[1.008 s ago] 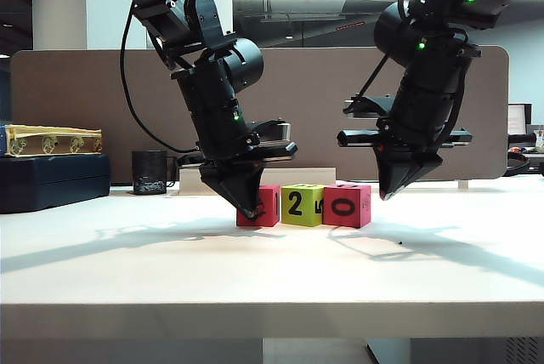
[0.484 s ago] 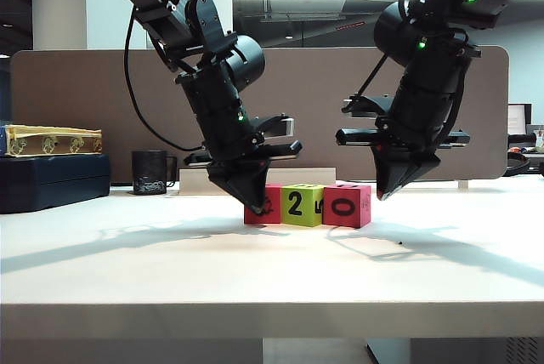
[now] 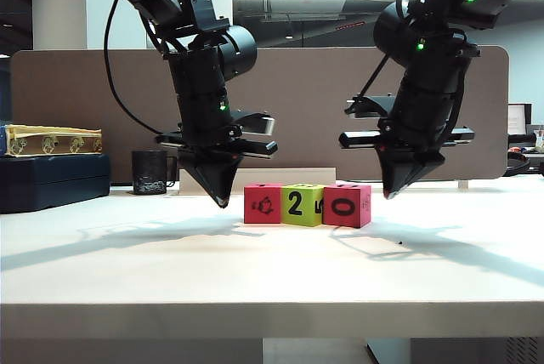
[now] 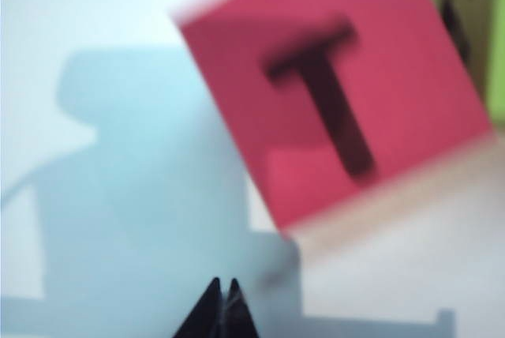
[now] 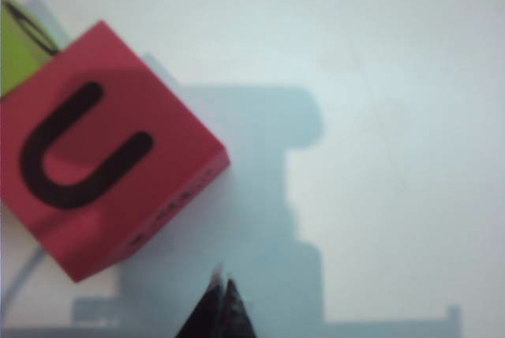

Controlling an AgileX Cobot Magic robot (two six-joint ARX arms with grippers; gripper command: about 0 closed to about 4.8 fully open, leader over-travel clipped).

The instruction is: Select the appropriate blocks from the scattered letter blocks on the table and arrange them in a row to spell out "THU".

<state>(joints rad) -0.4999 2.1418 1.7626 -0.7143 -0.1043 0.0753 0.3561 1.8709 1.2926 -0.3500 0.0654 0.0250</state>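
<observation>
Three letter blocks stand touching in a row on the white table (image 3: 272,270): a red one (image 3: 263,204) with a small picture on its front, a lime green one (image 3: 302,205) showing 2, a red one (image 3: 347,206) showing 0. From the left wrist view the red block (image 4: 339,93) has a T on top; from the right wrist view the other red block (image 5: 95,148) has a U. My left gripper (image 3: 223,202) hangs shut and empty just left of the row. My right gripper (image 3: 389,196) hangs shut and empty just right of it.
A black mug (image 3: 150,172) stands at the back left beside a dark blue case (image 3: 51,179) with a yellow box on it. A brown partition panel (image 3: 76,92) runs behind the table. A pale flat slab (image 3: 297,176) lies behind the blocks.
My left gripper has pulled away leftward from the red T block and swung more upright. The red block shifted slightly right against the green one. The right gripper stayed still.
</observation>
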